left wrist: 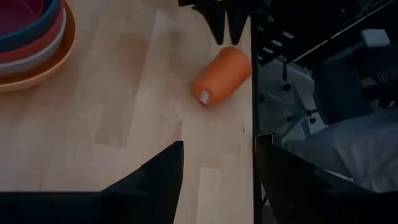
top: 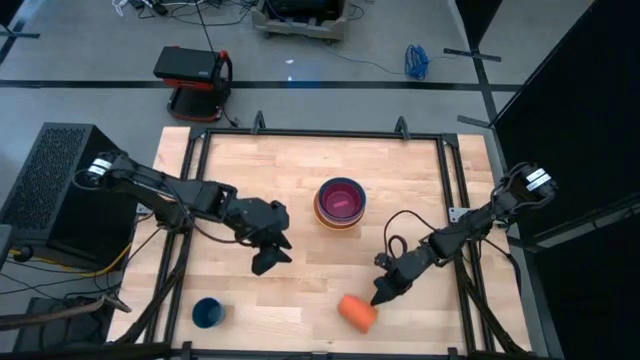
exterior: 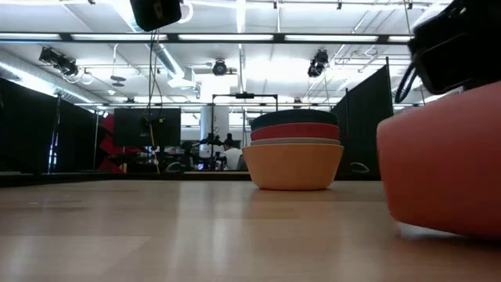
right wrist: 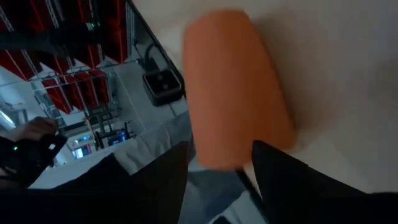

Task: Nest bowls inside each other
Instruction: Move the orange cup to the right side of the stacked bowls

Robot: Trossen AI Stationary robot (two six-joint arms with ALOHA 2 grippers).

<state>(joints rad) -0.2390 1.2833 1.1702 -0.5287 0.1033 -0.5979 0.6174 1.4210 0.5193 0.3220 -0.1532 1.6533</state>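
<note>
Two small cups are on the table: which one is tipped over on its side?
The orange cup, lying on its side by the right gripper. The dark blue cup stands upright, mouth up.

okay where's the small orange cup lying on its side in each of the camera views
High view: orange cup near the table's front edge, just ahead of the right claw.
Low view: cup fills the right side, close to the camera.
Left wrist view: cup on the wood beside the table edge.
Right wrist view: cup just past the open fingers.
Shared landmark: the bowl stack, also in the low and left wrist views.
</note>
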